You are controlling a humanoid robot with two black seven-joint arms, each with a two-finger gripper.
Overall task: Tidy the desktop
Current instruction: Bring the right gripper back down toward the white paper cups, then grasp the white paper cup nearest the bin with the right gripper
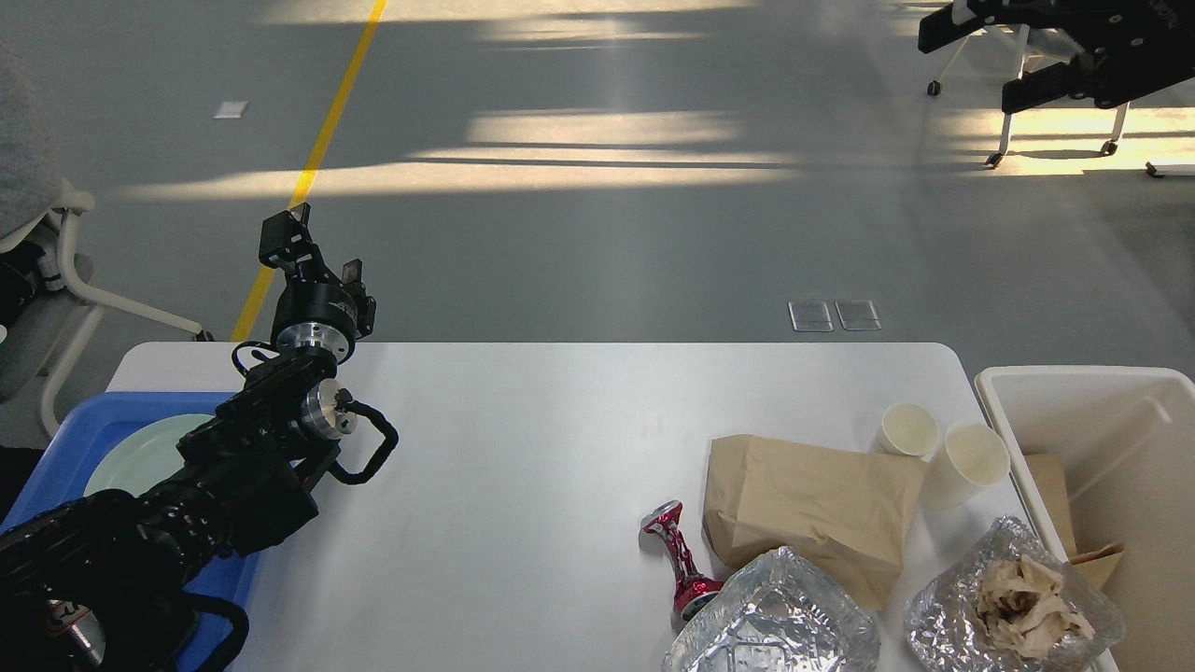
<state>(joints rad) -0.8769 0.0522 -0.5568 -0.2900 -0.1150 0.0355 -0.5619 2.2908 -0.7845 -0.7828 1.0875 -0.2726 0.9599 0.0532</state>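
Note:
The white desktop (523,448) fills the lower half of the head view. At its right front lie a brown paper bag (812,504), a crushed red can (681,560), two paper cups (907,429) (976,457), an empty foil tray (775,621) and a foil tray holding crumpled paper (1013,597). My left gripper (316,252) is open and empty, raised over the desktop's far left edge. My right gripper (976,65) is open and empty, high at the top right, far above the litter and partly cut off by the frame.
A white bin (1120,401) with brown paper inside stands past the desktop's right edge. A blue tray (65,420) holding a pale green plate (140,453) sits at the left, partly under my left arm. A chair frame (75,280) stands at the far left.

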